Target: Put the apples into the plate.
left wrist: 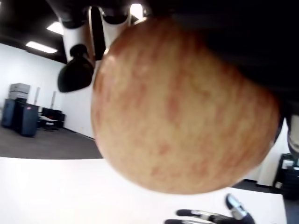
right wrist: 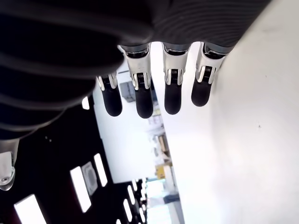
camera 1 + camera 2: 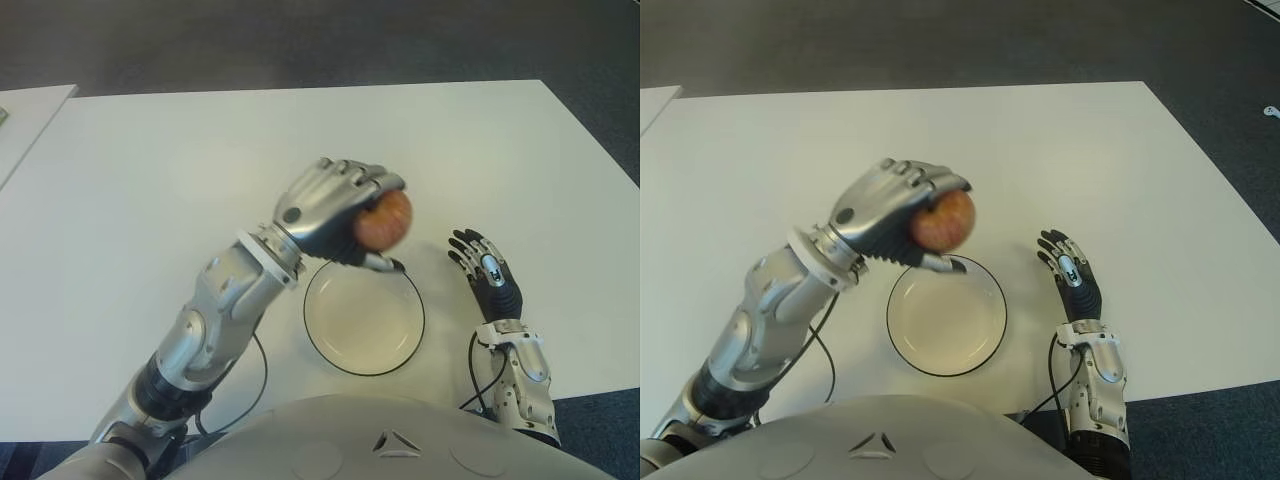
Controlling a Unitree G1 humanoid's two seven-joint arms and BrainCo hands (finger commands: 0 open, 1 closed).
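My left hand [image 3: 352, 214] is shut on a red-and-yellow apple [image 3: 388, 219], holding it in the air just above the far rim of the plate [image 3: 333, 345]. The plate is round, cream-white with a dark rim, and holds nothing; it sits on the white table near the front edge. In the left wrist view the apple [image 1: 182, 112] fills most of the picture, with fingers [image 1: 77, 70] curled over it. My right hand [image 3: 482, 267] shows to the right of the plate, fingers straight and spread, holding nothing; its fingers [image 2: 140, 95] show extended in the right wrist view.
The white table [image 3: 150, 170] stretches wide behind and to the left of the plate. Dark carpet lies beyond the far edge and off the right side. A corner of another white table [image 3: 25, 115] shows at the far left.
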